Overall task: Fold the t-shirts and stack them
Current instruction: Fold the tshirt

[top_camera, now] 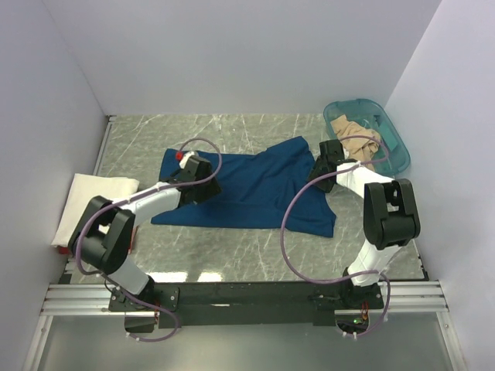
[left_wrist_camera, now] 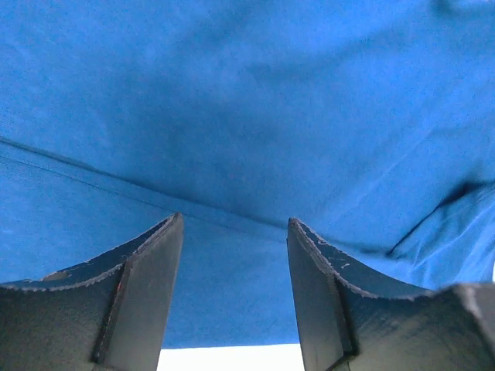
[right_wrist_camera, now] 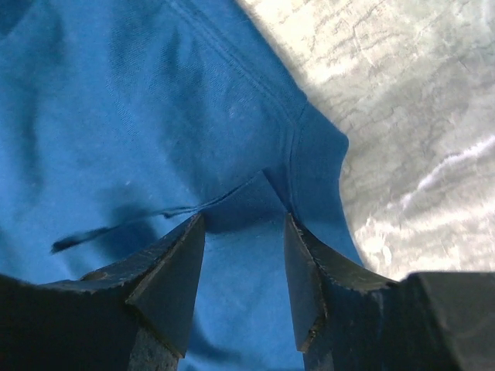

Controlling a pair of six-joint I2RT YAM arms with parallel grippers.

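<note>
A dark blue t-shirt [top_camera: 255,189] lies spread across the middle of the table, its right part rumpled. My left gripper [top_camera: 199,179] rests low over its left part. In the left wrist view that gripper [left_wrist_camera: 234,220] is open, with mostly blue cloth [left_wrist_camera: 247,100] behind the gap. My right gripper [top_camera: 321,168] hovers over the shirt's upper right edge. In the right wrist view it [right_wrist_camera: 244,218] is open above a seamed fold of the blue cloth [right_wrist_camera: 139,116], gripping nothing. A cream-white t-shirt [top_camera: 93,193] lies folded at the far left. A tan t-shirt [top_camera: 356,143] sits crumpled in the tub.
The teal plastic tub [top_camera: 394,147] stands at the back right, close behind my right arm. White walls close in the left, back and right. Bare marbled tabletop [right_wrist_camera: 418,116] shows just right of the shirt's edge and also in front of the shirt [top_camera: 232,247].
</note>
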